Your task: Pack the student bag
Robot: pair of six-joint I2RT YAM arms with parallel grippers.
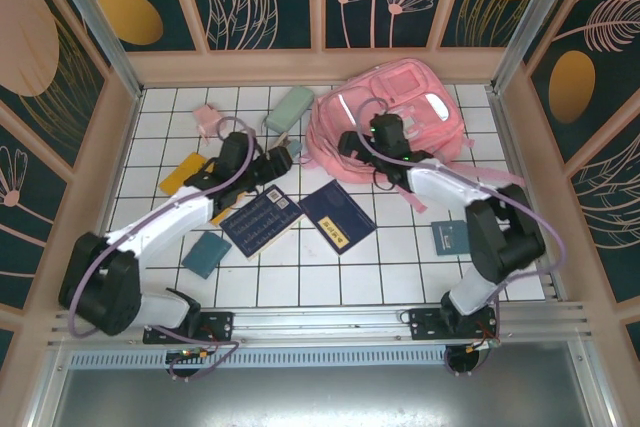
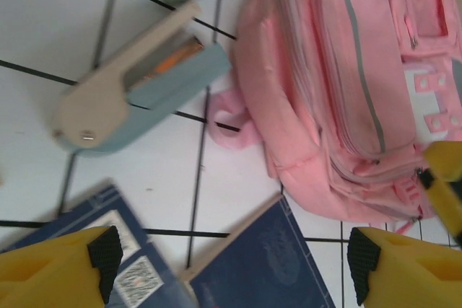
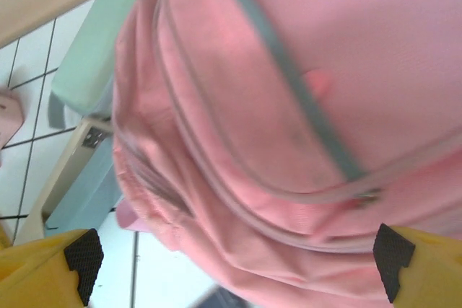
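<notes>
Looking first at the left gripper (image 2: 231, 261), we see its yellow fingers (image 2: 58, 268) standing well apart with nothing between them, hanging over the white tiled table (image 2: 43, 19). Below it lie the corners of the left dark blue book (image 2: 108, 247) and the right dark blue book (image 2: 267, 265). Just beyond them sits a beige and pale blue stapler-like thing (image 2: 137, 91), its far end just beside the student bag (image 2: 346, 91).

Our right gripper (image 3: 238, 265) also has its jaws spread wide and clamps nothing. It hovers over the bag's near left side, and we cannot tell whether it touches the fabric.

From the top view, we find the bag at the back of the table, right of centre, lying flat with its front pockets facing up. A mint green case (image 1: 290, 109) lies just to its left, with a small pink box (image 1: 207, 119) farther left. A teal booklet (image 1: 449, 237) lies near the right arm.
</notes>
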